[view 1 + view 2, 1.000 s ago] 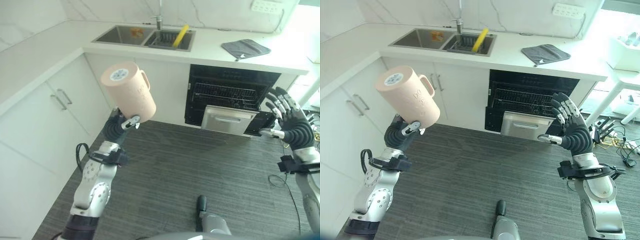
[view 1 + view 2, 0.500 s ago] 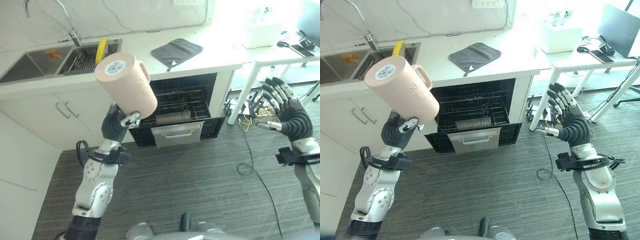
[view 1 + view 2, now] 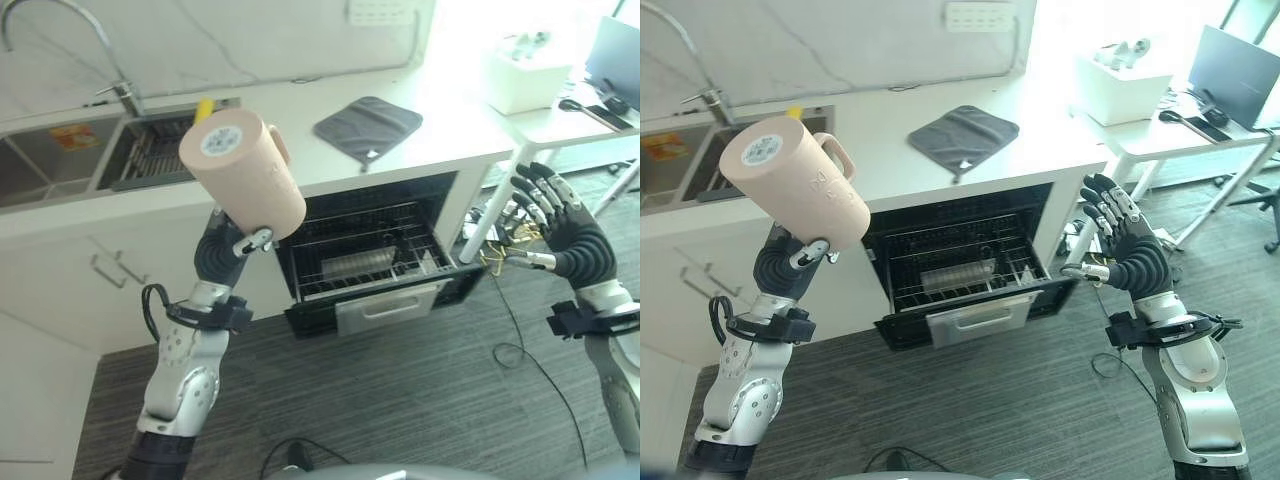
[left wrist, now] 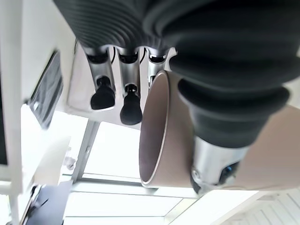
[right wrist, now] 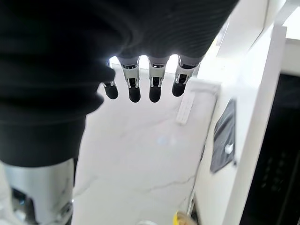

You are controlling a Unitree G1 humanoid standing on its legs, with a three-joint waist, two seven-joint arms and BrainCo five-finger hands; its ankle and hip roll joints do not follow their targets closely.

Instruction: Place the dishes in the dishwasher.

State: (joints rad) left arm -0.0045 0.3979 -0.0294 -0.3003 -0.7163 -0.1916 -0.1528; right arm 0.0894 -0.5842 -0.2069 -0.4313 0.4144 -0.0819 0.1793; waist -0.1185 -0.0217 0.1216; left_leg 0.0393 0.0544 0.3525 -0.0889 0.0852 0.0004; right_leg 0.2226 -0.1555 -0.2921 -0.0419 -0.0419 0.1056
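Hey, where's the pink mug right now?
The mug is held up in the left robot hand, on the left of the eye views, tilted above the counter edge and left of the open dishwasher.

The left hand (image 4: 206,75) holds a pale pink plastic cup (image 4: 164,140), the thumb pressed on its outer wall and the dark-tipped silver fingers (image 4: 131,105) beside the open rim

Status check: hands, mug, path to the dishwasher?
Left hand shut on pink mug, held high, base up. Right hand open, empty. Dishwasher open, rack out, nothing blocking.
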